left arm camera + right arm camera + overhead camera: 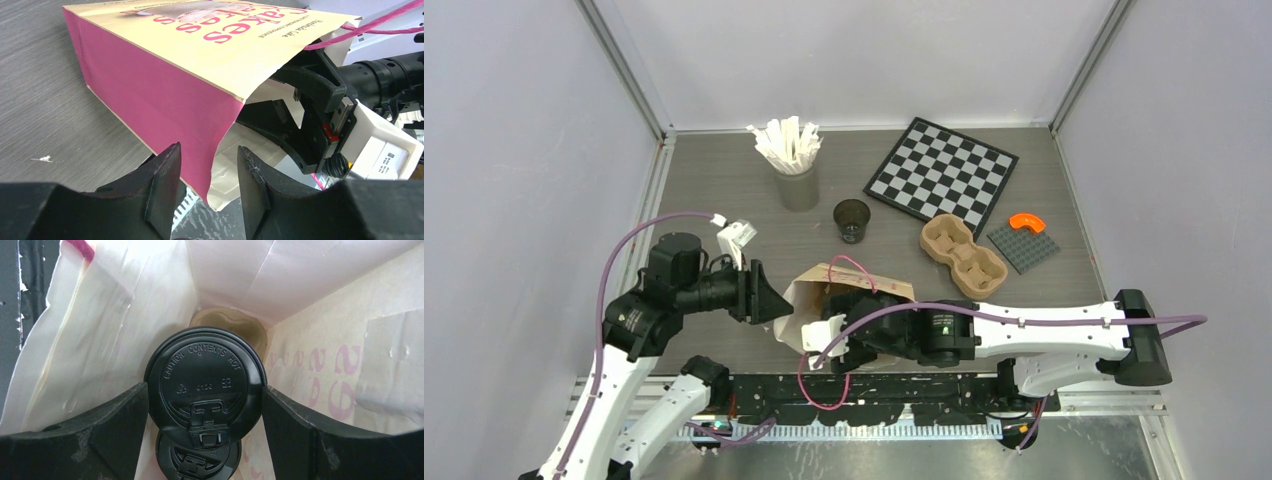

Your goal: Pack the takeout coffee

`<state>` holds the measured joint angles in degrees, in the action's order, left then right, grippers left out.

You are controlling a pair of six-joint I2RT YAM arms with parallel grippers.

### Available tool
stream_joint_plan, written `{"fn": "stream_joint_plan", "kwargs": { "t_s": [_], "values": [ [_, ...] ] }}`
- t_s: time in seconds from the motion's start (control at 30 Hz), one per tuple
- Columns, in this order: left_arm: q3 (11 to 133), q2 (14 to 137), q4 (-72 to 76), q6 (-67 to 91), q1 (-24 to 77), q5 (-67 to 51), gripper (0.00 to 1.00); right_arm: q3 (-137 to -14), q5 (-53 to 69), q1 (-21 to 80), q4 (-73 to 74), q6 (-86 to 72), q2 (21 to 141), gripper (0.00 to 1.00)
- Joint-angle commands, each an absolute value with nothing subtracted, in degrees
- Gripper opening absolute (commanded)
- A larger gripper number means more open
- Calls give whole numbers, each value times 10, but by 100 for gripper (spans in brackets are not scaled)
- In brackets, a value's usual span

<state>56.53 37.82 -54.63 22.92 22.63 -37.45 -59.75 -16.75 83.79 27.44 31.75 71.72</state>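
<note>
Ease the lidded cup (205,372), pinched by the right tool (204,392) inside the paper bag (150,95), straight toward the bottom, clear of the second cup (197,460), left tool (209,152) spread astride the bag's lip.

There are two lidded cups (205,385), one lidless cup (852,220), one bag (809,297), one chessboard (942,178), one stirrer cup (797,187)

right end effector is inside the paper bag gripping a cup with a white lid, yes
No. The cup has a black lid, not a white one; the right wrist view shows it. Otherwise correct: the right end effector is inside the paper bag, gripping that cup.
</note>
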Motion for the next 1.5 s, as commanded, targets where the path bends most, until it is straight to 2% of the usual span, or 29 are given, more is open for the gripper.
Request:
{"fn": "stream_joint_plan", "kwargs": {
  "t_s": [0.0, 0.07, 0.2, 0.3, 0.73, 1.47],
  "values": [
    [564, 379, -520, 194, 227, -369, 46, -605, -193, 841, 269, 320, 700, 73],
    [560, 378, -521, 183, 227, -377, 39, -605, -197, 841, 270, 320, 702, 73],
    [546, 377, -507, 184, 227, -419, 12, -620, -197, 841, 250, 323, 722, 74],
    [533, 372, -494, 191, 227, -438, 1, -634, -203, 840, 226, 334, 747, 74],
    [506, 342, -484, 201, 227, -482, 0, -603, -207, 820, 156, 350, 783, 73],
    [470, 288, -454, 274, 227, -492, 0, -550, -204, 816, 142, 341, 774, 73]
  ]
}}
